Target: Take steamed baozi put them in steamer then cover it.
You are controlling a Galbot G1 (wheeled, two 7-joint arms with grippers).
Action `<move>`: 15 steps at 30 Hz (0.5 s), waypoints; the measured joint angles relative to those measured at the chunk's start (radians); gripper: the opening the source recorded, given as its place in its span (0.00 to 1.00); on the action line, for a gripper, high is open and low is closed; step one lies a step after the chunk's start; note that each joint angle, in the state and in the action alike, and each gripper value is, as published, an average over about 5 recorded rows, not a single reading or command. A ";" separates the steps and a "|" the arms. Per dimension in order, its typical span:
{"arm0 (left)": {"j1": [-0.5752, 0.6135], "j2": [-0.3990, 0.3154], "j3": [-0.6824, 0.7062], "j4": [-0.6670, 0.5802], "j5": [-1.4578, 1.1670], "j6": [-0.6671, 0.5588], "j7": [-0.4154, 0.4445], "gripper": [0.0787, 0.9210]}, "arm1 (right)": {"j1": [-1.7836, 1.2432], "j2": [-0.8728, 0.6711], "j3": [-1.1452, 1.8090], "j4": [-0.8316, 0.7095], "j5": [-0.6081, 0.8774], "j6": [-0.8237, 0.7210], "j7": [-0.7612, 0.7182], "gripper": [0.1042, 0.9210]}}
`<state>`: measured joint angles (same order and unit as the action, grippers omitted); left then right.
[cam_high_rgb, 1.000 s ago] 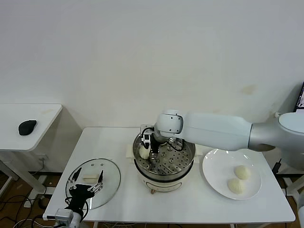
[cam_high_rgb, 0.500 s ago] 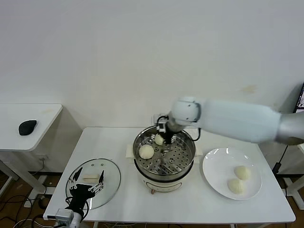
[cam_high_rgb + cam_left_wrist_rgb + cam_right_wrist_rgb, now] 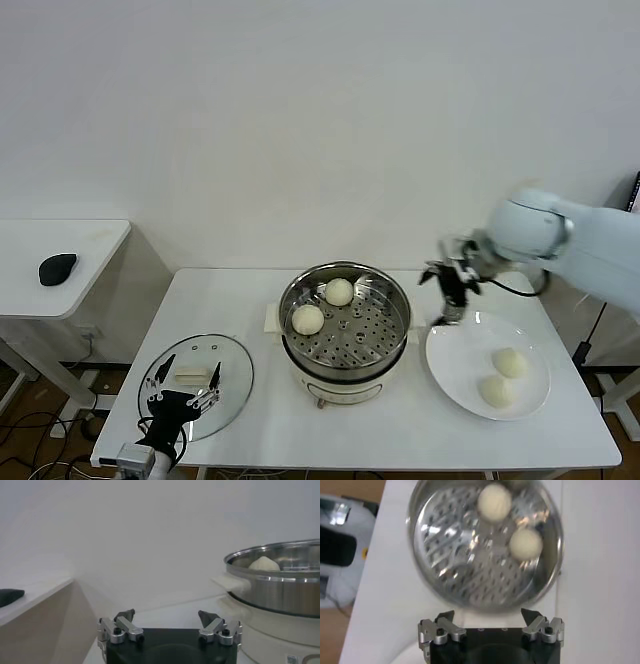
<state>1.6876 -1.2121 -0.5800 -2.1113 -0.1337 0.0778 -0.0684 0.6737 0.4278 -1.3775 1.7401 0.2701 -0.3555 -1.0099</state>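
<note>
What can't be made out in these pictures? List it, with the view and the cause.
- Right wrist view: the steamer is motion-blurred, so its tray holes smear; the plate is mostly out of frame.
- Left wrist view: the steamer wall hides all but the top of one baozi; the cover is not visible.
- Head view: the left gripper blocks part of the cover; the right gripper is too motion-blurred to show detail.

Plain white wall [image 3: 300, 120] fills the upper frame, small smudge [image 3: 524, 187] at right. White table [image 3: 240, 300] centre. Second white side table [image 3: 90, 250] at far left with a dark object [image 3: 57, 267] on top. Wood-tone floor with cables [image 3: 40, 425] at lower left. Light even, soft.
</note>
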 measured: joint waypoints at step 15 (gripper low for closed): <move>0.005 -0.019 0.005 0.006 0.025 -0.004 0.003 0.88 | -0.336 -0.224 0.195 -0.008 -0.275 0.123 0.008 0.88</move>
<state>1.6931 -1.2309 -0.5746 -2.1057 -0.1086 0.0739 -0.0655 0.3372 0.2043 -1.1825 1.7323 -0.0051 -0.2326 -1.0018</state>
